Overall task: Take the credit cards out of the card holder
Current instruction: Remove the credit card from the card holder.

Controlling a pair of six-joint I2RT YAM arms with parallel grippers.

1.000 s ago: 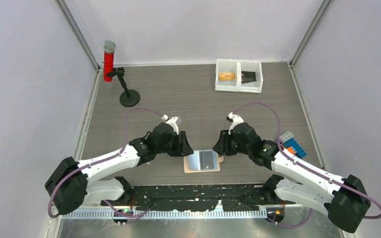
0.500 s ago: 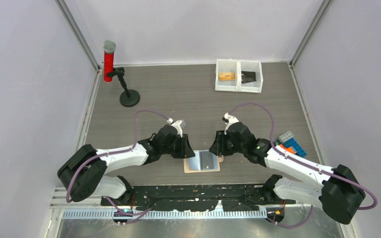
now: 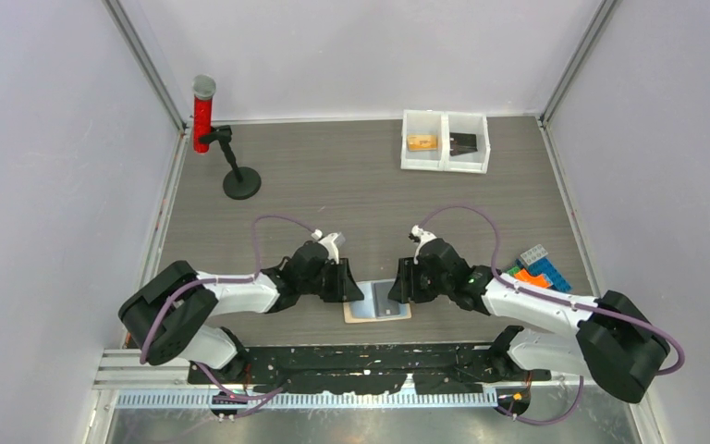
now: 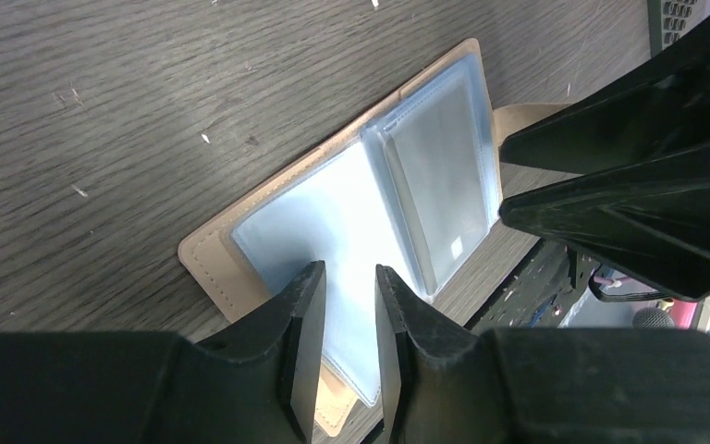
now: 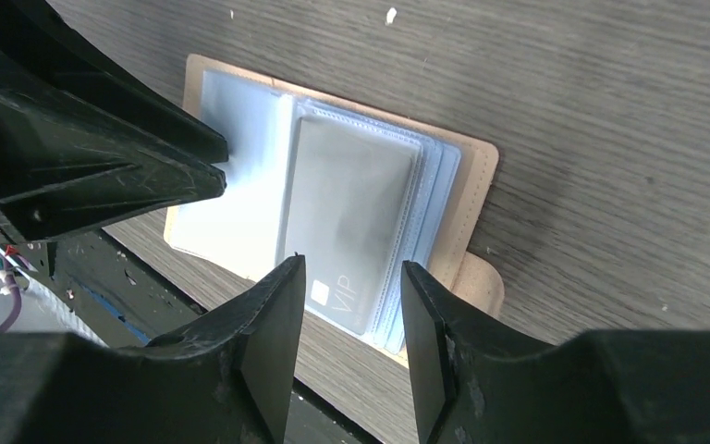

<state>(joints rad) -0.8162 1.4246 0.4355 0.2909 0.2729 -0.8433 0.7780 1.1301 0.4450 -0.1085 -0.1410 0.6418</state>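
Observation:
The tan card holder (image 3: 376,318) lies open and flat near the table's front edge. Its glossy grey-blue pockets face up. A grey credit card (image 5: 351,208) marked "VIP" sits in the right-hand stack of pockets (image 4: 444,176). My left gripper (image 4: 349,277) hovers low over the left pocket page with its jaws a narrow gap apart and nothing between them. My right gripper (image 5: 353,276) stands open over the near end of the card, holding nothing. In the top view the left gripper (image 3: 358,292) and right gripper (image 3: 396,290) flank the holder closely.
A white two-compartment bin (image 3: 445,162) at the back holds an orange-tan block (image 3: 421,142) and a dark item (image 3: 463,143). A red cylinder (image 3: 203,116) and black stand (image 3: 240,180) are at the back left. Coloured blocks (image 3: 541,268) lie to the right. A black rail (image 3: 370,361) runs just in front of the holder.
Both arms have come down and inward onto the holder. The left jaws have narrowed and the right jaws have widened.

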